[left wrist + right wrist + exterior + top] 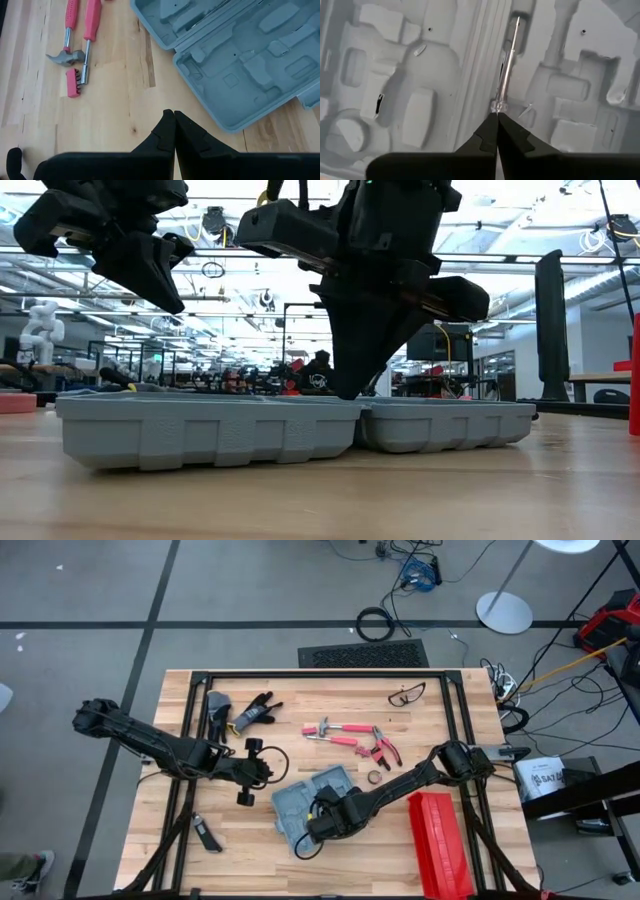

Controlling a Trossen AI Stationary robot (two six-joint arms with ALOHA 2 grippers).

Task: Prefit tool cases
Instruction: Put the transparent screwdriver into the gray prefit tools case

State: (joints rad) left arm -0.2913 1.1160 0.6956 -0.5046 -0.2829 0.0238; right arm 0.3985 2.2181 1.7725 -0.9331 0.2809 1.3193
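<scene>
The blue-grey tool case (pixel 312 802) lies open and flat on the table, both halves on their backs and the grey moulded slots (pixel 420 107) facing up. My right gripper (pixel 496 116) is over the case's middle, next to the hinge ridge, shut on a thin metal screwdriver (pixel 507 65). In the low view my right gripper (pixel 345 390) reaches down to where the two halves meet. My left gripper (pixel 174 114) is shut on nothing. It hovers above bare wood just left of the case (pixel 240 65), and in the low view my left gripper (pixel 160 280) is well above the case. My right gripper pinches the screwdriver by its clear handle end (pixel 495 106), between the tips of the two fingers. The fingers come from above and run in line with the tool. The shaft (pixel 510 55) points away from the fingers, over a long groove beside the hinge. I cannot tell whether it rests in the groove.
A long red ribbed box (pixel 440 845) lies right of the case. On the far side are a pink-handled hammer (pixel 325 730), pliers (pixel 385 748), a tape ring (pixel 375 778), safety glasses (pixel 405 693) and black gloves (pixel 255 712). A knife (pixel 207 835) lies near-left. A pink bit holder (pixel 73 82) lies near the hammer.
</scene>
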